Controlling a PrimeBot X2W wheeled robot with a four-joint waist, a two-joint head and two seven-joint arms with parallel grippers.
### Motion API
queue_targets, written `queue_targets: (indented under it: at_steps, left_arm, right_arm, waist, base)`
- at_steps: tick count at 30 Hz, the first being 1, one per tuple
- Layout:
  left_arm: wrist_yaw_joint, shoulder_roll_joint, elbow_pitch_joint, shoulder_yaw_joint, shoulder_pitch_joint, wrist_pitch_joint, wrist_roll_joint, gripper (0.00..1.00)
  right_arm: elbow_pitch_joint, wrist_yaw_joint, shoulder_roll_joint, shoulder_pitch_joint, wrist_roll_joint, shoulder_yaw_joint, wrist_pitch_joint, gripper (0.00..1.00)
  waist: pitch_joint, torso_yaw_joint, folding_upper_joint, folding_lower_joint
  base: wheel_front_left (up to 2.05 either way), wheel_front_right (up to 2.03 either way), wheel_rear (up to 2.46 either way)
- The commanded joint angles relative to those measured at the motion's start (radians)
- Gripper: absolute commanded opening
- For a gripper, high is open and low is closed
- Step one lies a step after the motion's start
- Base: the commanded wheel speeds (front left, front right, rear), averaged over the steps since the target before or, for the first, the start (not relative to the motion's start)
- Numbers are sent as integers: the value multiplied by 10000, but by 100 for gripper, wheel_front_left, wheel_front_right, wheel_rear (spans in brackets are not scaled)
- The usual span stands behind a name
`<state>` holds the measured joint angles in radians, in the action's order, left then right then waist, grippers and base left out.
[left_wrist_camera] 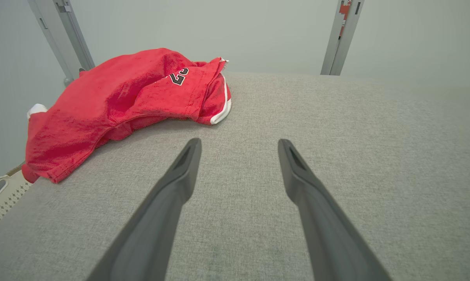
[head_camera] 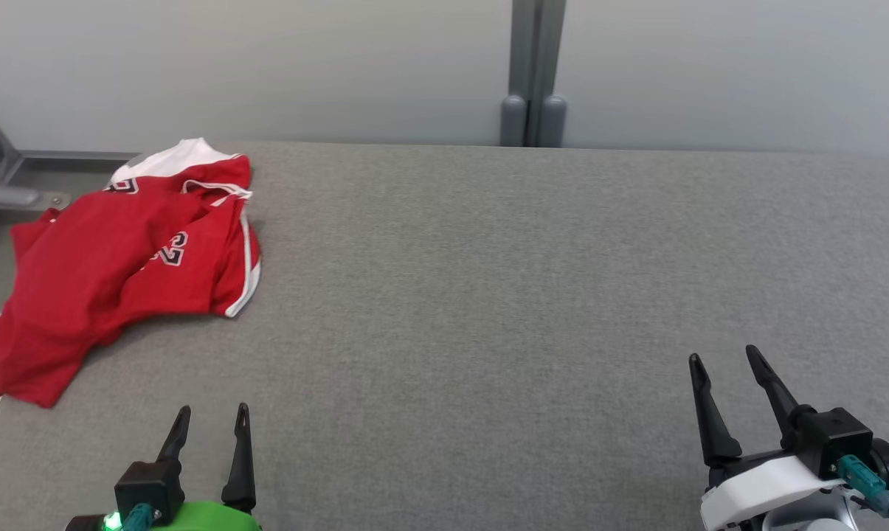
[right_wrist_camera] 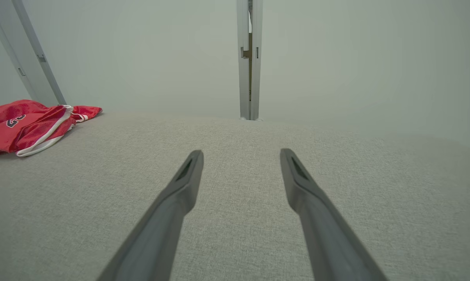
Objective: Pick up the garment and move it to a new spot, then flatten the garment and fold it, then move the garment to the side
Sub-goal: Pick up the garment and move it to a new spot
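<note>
red garment (head_camera: 119, 258) is bunched up at the far left corner of the table (head_camera: 488, 295), nowhere near flat. it's a thin jersey-type knit with a slight sheen in the left wrist view, with white trim along the curved hems and a white panel at the end nearest the far edge. there are dark digits with a white outline, but they're folded over, so i can only make out a 2 for sure. the cloth is heaped in soft rumpled folds and layers overlap.

its long axis runs roughly along the left edge. it slants from the white end up at the far edge down toward the near-left, where the red end droops past the left edge. the white-trimmed hem curves out toward the middle of the table.

the table top is a grey woven fabric, kinda felt-like, with a rounded near left corner.

left gripper (head_camera: 214, 408) sits at the near edge on the left side. its two long dark tapered fingers are spread well apart with nothing between them, and it's well clear of the garment. right gripper (head_camera: 723, 353) is over by the near right part of the table, fingers spread about the same and also holding nothing.

a grey post (head_camera: 533, 74) stands behind the far edge, in front of a pale, smooth wall.
</note>
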<state>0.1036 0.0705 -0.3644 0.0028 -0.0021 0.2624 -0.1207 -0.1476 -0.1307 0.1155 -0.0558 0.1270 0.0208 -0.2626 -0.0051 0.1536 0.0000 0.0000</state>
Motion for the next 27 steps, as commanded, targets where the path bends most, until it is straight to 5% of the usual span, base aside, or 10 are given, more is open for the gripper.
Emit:
queue_targets:
  at_steps: [1,11,19,27]
  left_arm:
    - [-27,-20,-10,56,203,37,20,100]
    - [-41,-96,229,334,389,37,13,100]
    - [124,-50,-143,-223,-2115,37,-72,100]
    - [231,949,-2021,-433,-6566,-774,-218,100]
  right_arm:
    - [-28,0,-5,23,16,47,-35,100]
    - [-149,1,102,754,23,804,-35,100]
    - [207,1,681,2036,-159,1268,-35,100]
    - [656,1,1140,3982,-294,1723,-35,100]
  waist:
    - [-24,1012,0,0]
    - [642,2138,0,0]
    - [2956,1572,0,0]
    - [6026,597,0,0]
  base:
    - [0,0,0]
    - [0,0,0]
    - [0,0,0]
    - [0,0,0]
